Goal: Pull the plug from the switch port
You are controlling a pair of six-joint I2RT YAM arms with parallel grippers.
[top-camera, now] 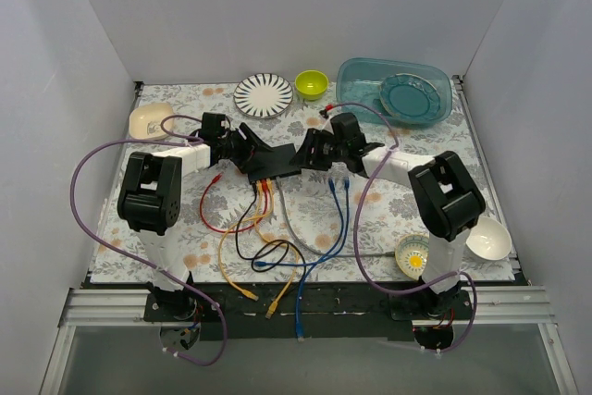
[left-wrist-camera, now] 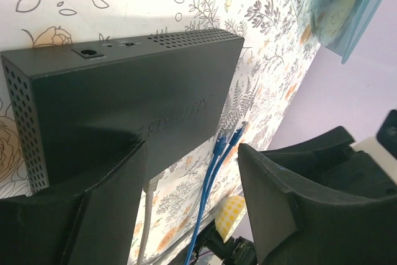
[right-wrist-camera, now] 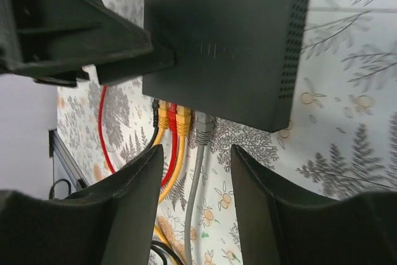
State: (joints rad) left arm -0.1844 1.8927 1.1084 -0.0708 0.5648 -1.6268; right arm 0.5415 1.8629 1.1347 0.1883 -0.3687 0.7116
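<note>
The switch (top-camera: 274, 163) is a flat black box lying on the flowered mat, also seen in the left wrist view (left-wrist-camera: 124, 91) and the right wrist view (right-wrist-camera: 229, 48). Several plugs sit in its near edge: black, yellow, red, yellow (right-wrist-camera: 183, 121) and grey (right-wrist-camera: 205, 130). My right gripper (right-wrist-camera: 197, 153) is part open above the switch's right end, and the grey cable (right-wrist-camera: 193, 197) runs below its fingers, untouched. My left gripper (left-wrist-camera: 192, 153) is part open, with one finger (left-wrist-camera: 105, 203) lying on the switch top. Two blue plugs (left-wrist-camera: 218, 144) lie loose on the mat.
Red, black, yellow and blue cables (top-camera: 277, 247) trail toward the near edge. A striped plate (top-camera: 264, 94), green bowl (top-camera: 311, 83) and teal bin (top-camera: 354, 79) stand at the back. A cream bowl (top-camera: 150, 120) is at the left, and a white bowl (top-camera: 487, 239) and dotted cup (top-camera: 412, 254) at the right.
</note>
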